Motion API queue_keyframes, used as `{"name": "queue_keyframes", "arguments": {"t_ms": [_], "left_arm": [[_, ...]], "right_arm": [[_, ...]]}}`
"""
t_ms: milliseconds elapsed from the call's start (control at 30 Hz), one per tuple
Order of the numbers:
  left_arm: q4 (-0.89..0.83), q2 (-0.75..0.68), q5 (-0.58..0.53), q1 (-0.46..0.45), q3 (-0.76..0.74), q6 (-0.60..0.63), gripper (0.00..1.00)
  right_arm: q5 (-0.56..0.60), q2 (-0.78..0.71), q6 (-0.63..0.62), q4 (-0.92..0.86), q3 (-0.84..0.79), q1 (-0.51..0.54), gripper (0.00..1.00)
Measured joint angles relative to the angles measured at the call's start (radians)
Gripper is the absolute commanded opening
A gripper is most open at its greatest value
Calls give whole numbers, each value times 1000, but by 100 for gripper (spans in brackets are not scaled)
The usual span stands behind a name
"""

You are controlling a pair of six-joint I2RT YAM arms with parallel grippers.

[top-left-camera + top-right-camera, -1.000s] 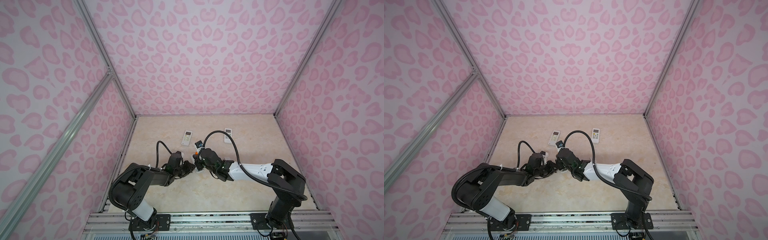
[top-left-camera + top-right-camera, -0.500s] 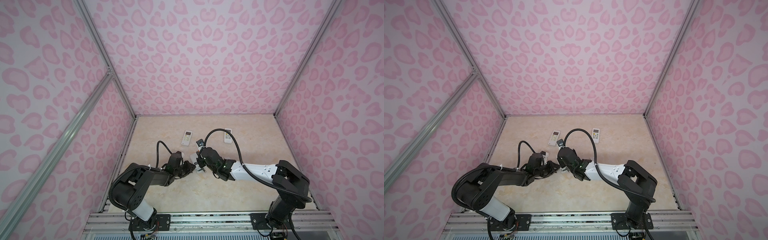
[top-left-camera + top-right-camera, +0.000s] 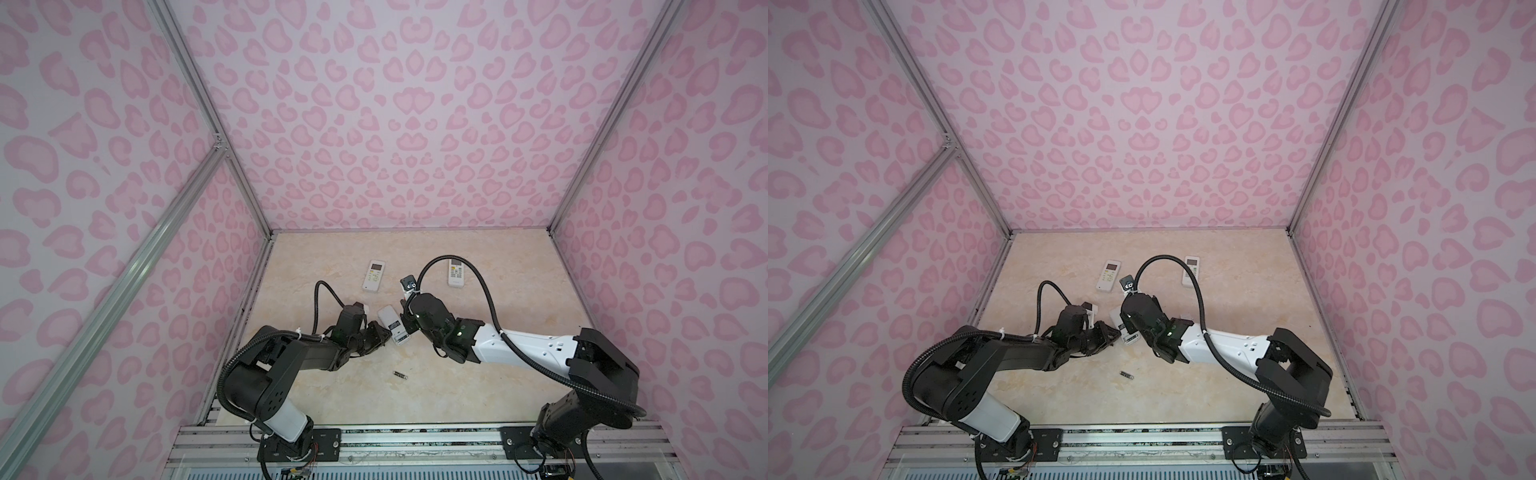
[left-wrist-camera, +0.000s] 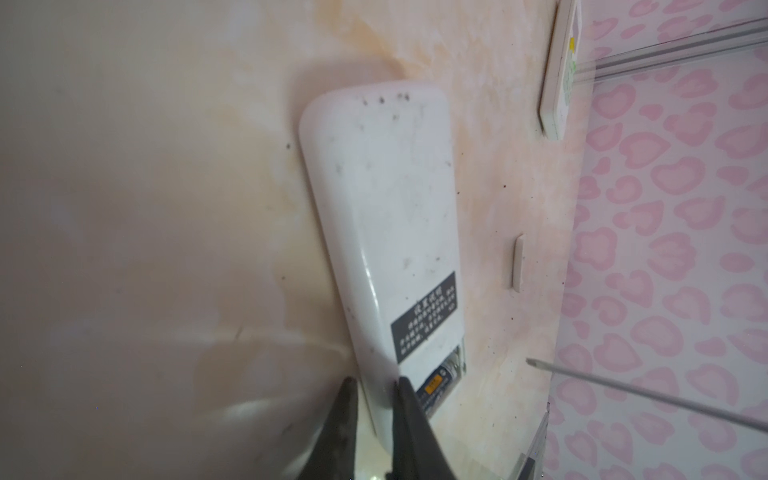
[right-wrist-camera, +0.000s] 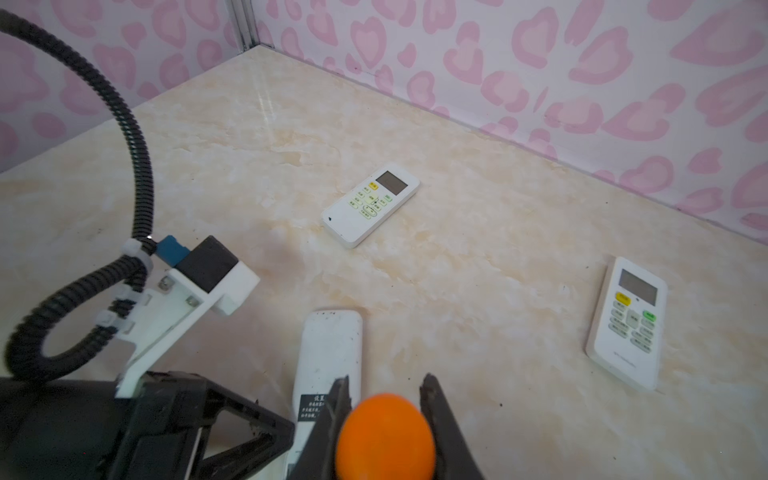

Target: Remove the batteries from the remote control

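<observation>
Pink heart-print walls box in a beige marble desk point(image 3: 478, 374). On it the left end effector point(image 4: 374, 382) is clamped on the long edge of the face-down remote point(image 4: 382, 216). The right end effector point(image 5: 385, 379) is clamped on the orange handle of a screwdriver point(image 5: 384, 436).

Compared with a second ago, the right one has drawn back from the remote, leaving more of it in view. One battery point(image 4: 436, 382) sits in the open compartment beside the left fingertips. A loose battery point(image 3: 401, 375) lies nearer the arm bases than both end effectors. This remote looks half emptied; the seated cell probably needs prying next.
</observation>
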Motion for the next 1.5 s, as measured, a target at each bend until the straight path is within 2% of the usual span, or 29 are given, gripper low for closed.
{"name": "queue_keyframes", "arguments": {"t_ms": [100, 233, 333, 467, 567, 700, 833, 1000, 1500], "left_arm": [[-61, -30, -13, -1, 13, 10, 32], [-138, -90, -14, 9, 30, 32, 35], [-208, -171, -28, 29, 30, 55, 35], [-312, -270, -56, 69, 29, 97, 35], [-388, -343, -87, 101, 17, 128, 35], [-478, -435, -123, 129, -16, 163, 35], [-545, -521, -156, 146, -53, 174, 35], [-599, -588, -175, 147, -64, 179, 35], [-659, -592, -199, 147, -39, 201, 35]], "right_arm": [[-115, -84, 67, 4, -75, 18, 0], [-374, -113, 153, 123, -207, 108, 0], [-546, -29, 158, 177, -182, 182, 0], [-747, 125, 148, 235, -70, 190, 0], [-847, 209, 156, 226, -54, 206, 0], [-887, 203, 131, 243, -80, 216, 0], [-877, 165, 85, 206, -94, 222, 0], [-890, 139, 74, 156, -105, 192, 0], [-885, 103, 27, 10, -69, 148, 0]]}}
